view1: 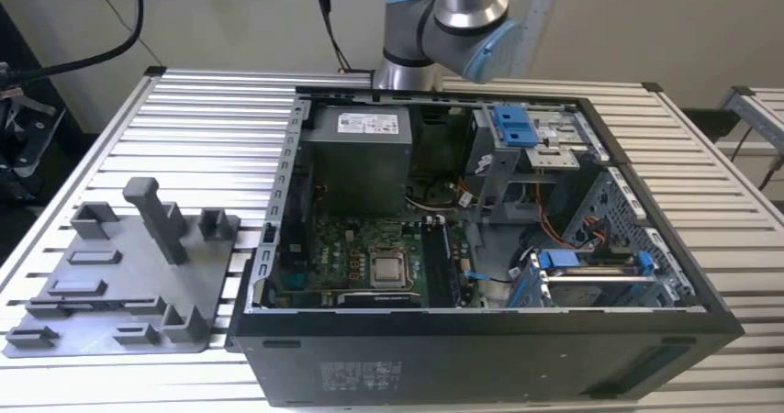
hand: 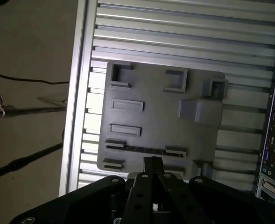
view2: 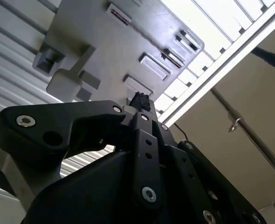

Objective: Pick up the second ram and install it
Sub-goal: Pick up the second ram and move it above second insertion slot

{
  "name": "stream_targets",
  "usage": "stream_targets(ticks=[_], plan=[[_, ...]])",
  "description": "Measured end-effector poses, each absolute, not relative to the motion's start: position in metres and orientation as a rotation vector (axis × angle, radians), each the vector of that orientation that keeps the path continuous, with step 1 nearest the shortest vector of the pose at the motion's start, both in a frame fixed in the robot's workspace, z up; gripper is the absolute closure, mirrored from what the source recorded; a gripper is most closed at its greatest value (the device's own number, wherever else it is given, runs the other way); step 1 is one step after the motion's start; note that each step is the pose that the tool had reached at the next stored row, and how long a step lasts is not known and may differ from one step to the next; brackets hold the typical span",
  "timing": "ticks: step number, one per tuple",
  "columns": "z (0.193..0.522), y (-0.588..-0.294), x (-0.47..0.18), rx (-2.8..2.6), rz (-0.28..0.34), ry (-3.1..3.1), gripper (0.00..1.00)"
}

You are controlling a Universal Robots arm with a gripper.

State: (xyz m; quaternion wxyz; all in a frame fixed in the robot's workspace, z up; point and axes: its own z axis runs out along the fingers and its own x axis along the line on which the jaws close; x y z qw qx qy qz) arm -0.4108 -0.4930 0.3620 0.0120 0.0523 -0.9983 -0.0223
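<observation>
Grey plastic tray [hand: 165, 116] holds the memory stick [hand: 142, 150], a thin dark strip along one tray edge. Its long axis runs crosswise to the gripper [hand: 152, 161], which hovers near the stick's middle with fingers together, empty.

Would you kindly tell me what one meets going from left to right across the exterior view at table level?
Grey tray → then, inside the open computer case, the silver chip → the drive cage with blue tabs → a separate metal frame at the exterior view's right edge.
</observation>
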Motion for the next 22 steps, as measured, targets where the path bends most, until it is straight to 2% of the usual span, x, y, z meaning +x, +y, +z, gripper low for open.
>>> stream_targets(ticks=[22], plan=[[0.362, -0.493, -0.4107, 0.381, -0.067, -3.09, 0.89]])
